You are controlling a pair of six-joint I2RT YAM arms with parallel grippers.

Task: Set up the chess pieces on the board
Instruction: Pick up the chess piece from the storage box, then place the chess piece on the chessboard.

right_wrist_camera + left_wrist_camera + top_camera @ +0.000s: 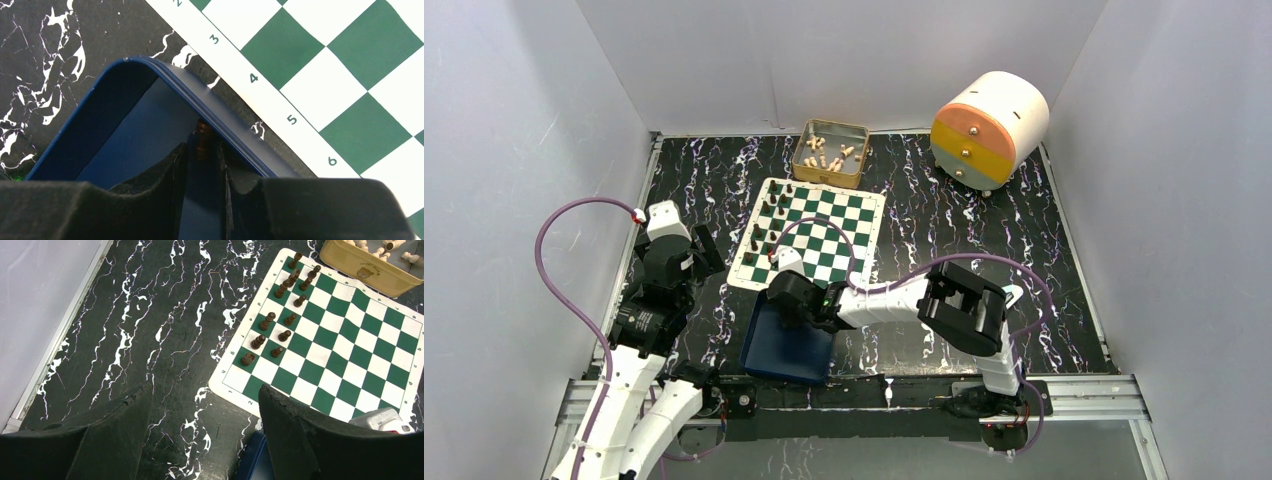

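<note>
right gripper (201, 149) straddles chess piece (202, 132) beside blue tray (200, 92) wall (grip unclear) | left gripper (203, 389) spread, empty

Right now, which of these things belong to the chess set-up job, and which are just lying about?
Part of the job: the board; the dark chess pieces on it; one more dark piece in the blue tray, at the tips of the right claw; the gold tin of cream pieces.

Just lying about: the round drawer cabinet; the left claw, open and holding nothing.
</note>
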